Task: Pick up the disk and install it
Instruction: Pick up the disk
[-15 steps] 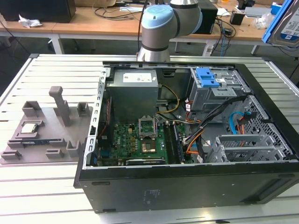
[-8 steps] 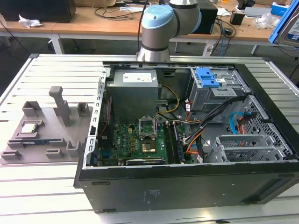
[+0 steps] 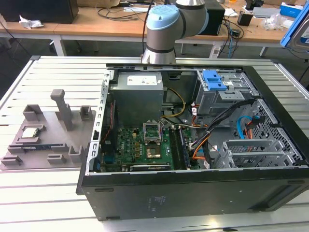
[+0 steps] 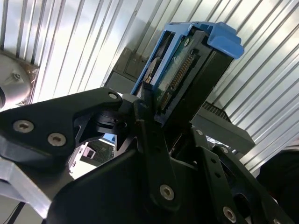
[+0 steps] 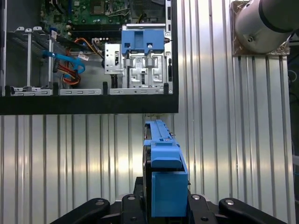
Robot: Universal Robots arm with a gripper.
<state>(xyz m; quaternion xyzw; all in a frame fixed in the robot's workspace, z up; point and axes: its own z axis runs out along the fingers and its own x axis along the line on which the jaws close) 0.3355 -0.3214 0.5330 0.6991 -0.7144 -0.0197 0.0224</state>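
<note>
- gripper (image 4: 174, 125) clamped shut on the disk (image 5: 164, 184), tips partly hidden behind it
- disk held edge-on over ribbed table (image 5: 70, 158), outside the case (image 5: 88, 105); label face partly in view
- exterior view: arm (image 3: 164, 29) cut off at top

Disk's outside the case, clamped on edge

The disk (image 5: 164, 186) is a flat slab in a blue plastic frame, turned on edge, so the first wrist view mostly gets the blue rim end-on. In the second wrist view the disk (image 4: 187, 79) shows its circuit-board side, a row of connector pins and a blue tab on the far end. The gripper (image 5: 166, 207) has it pinched at the near end. It sits near the case (image 5: 93, 106), just beyond its outer wall.
</note>
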